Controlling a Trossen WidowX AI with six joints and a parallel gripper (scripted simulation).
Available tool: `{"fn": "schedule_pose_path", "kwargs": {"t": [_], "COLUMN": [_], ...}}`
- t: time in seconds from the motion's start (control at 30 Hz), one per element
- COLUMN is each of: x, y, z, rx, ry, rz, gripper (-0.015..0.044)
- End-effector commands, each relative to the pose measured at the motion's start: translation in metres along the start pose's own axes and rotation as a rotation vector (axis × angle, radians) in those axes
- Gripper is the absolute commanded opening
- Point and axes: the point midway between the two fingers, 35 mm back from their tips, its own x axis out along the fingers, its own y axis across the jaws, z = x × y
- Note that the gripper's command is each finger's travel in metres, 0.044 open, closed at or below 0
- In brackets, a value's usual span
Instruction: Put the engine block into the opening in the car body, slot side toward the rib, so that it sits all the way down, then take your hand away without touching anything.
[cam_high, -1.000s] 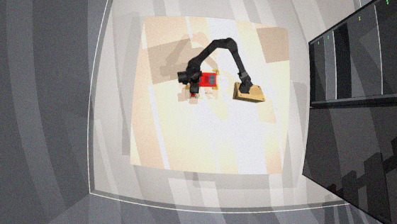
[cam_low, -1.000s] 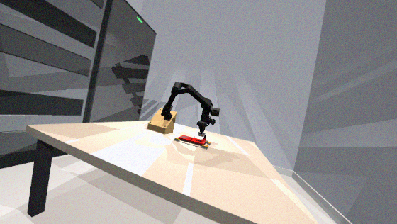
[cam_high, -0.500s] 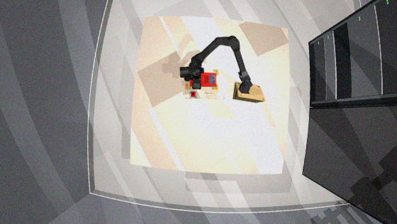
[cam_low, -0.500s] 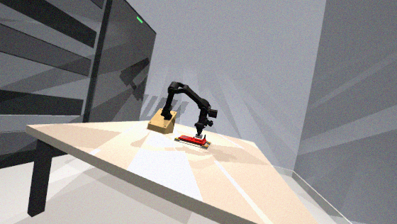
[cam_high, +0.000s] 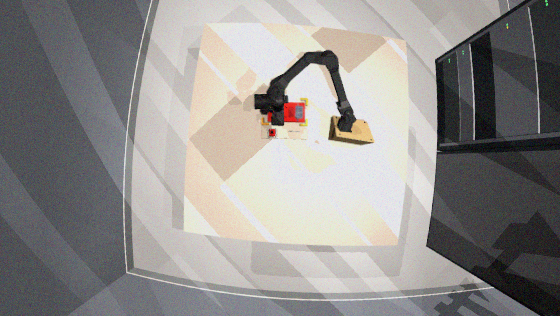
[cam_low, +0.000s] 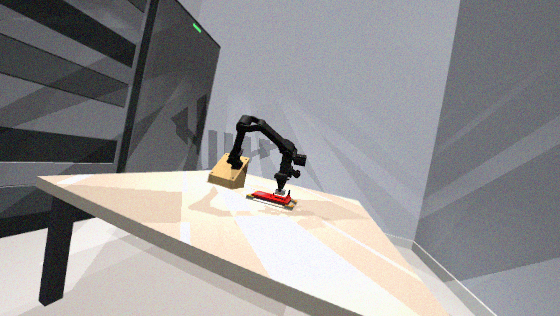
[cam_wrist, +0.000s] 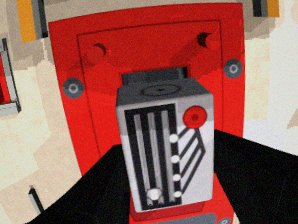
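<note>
- Arm (cam_high: 300, 67) (cam_low: 272, 134): black all over, dull finish, faint grey highlights along upper faces.
- Foot (cam_high: 345, 124) (cam_low: 234, 162): black, compact, knobbly outline.
- Lower link (cam_high: 339, 85) (cam_low: 239, 140): slim, straight-sided, same black.
- Elbow (cam_high: 328, 59) (cam_low: 245, 121): rounded, thicker than the links it joins.
- Wrist (cam_high: 276, 90) (cam_low: 287, 146): chunky cluster of rounded black housings; one stubby, squared-off piece (cam_high: 260, 101) (cam_low: 300, 160) juts out sideways.
- Pincer (cam_high: 277, 121) (cam_low: 280, 190) (cam_wrist: 166, 147): black, narrowing toward its tip in the exterior view; up close, two broad, smooth, wedge-like dark shapes.
- Markings, screws on the body: too small or dark to tell.
</note>
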Motion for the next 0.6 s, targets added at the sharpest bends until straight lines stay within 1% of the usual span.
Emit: {"fn": "schedule_pose_path", "kwargs": {"t": [0.0, 0.57], "x": [-0.0002, -0.0003], "y": [-0.0008, -0.0018], "z": [0.0001, 0.0003], "rx": [-0.001, 0.041], "ry": [-0.002, -0.002], "rz": [-0.004, -0.004], "gripper": [0.0159, 0.0159]}}
